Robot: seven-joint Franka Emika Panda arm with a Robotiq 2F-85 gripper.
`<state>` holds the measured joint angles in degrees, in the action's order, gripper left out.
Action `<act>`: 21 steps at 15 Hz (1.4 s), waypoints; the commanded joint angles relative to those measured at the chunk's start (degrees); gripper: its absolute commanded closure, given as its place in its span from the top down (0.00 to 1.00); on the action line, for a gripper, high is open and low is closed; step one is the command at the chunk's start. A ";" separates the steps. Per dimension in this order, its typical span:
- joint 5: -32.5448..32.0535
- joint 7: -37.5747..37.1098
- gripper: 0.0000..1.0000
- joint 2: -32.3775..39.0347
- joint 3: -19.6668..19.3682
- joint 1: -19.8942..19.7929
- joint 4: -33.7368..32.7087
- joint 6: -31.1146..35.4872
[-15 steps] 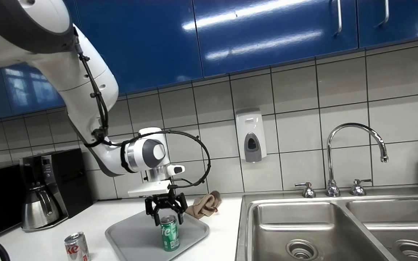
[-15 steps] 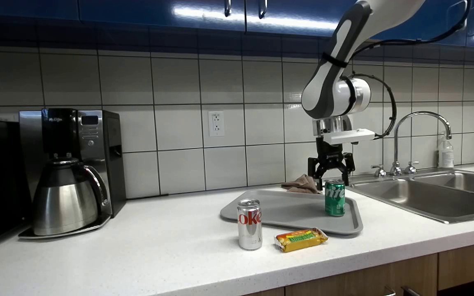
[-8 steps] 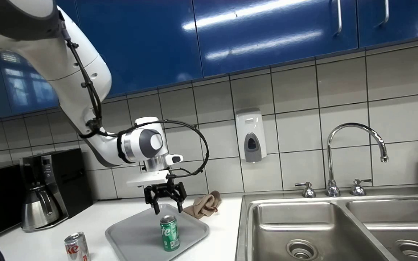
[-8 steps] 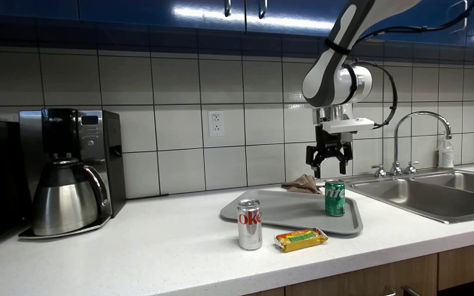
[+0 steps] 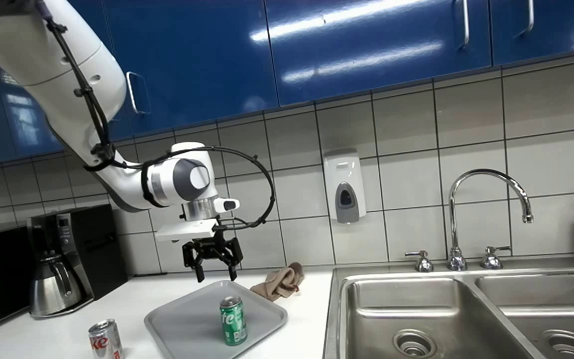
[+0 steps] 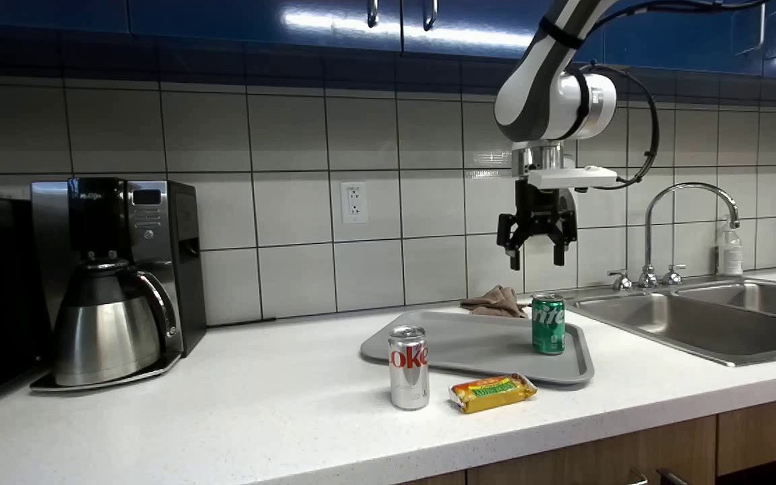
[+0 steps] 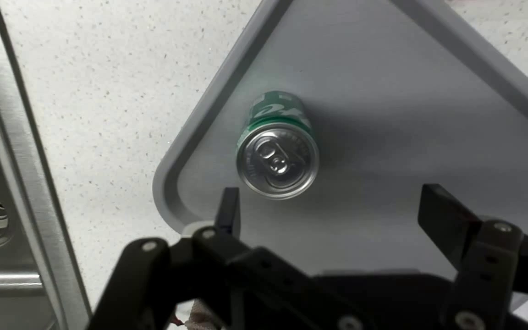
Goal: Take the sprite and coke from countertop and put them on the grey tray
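- My gripper [image 6: 537, 258] hangs in the air over the tray [image 7: 383, 82], jaws wide apart and nothing between them.
- Below me, the Sprite can [image 7: 277, 151] stands upright on the tray, near its edge on the sink side, not touching me. If I swung sideways too low, a jaw could clip its top and tip it.
- The tray's low rim is its own trap: a can set down straddling it would probably lean and fall.
- Just behind the tray lies a crumpled cloth [image 5: 281, 282]; I might snag it by reaching too far back.
- The sink [image 5: 334, 309] is near. A toppled Sprite could roll that way, with only the rim to stop it.
- Farther off, in both exterior views, the coke can [image 6: 409, 380] stands upright on the countertop [image 6: 273, 404], off the tray. I judge it my next pick. Coming down off-centre would shove it over; pinching smooth metal too high could let it slip.
- Beside it lies a snack bar [image 6: 493, 393], which a badly turned jaw could land on or drag.
- Farthest sits the coffee maker [image 6: 189, 283], a worry only if I overswing.
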<state>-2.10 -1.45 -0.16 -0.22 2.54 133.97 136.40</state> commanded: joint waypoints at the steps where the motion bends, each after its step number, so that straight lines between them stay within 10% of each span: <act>1: 1.90 0.30 1.00 -6.69 1.66 0.56 2.91 -4.01; 21: 3.42 -0.13 1.00 -10.68 3.66 2.33 3.94 -8.26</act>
<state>1.22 -1.65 -10.84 3.00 5.31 137.99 128.25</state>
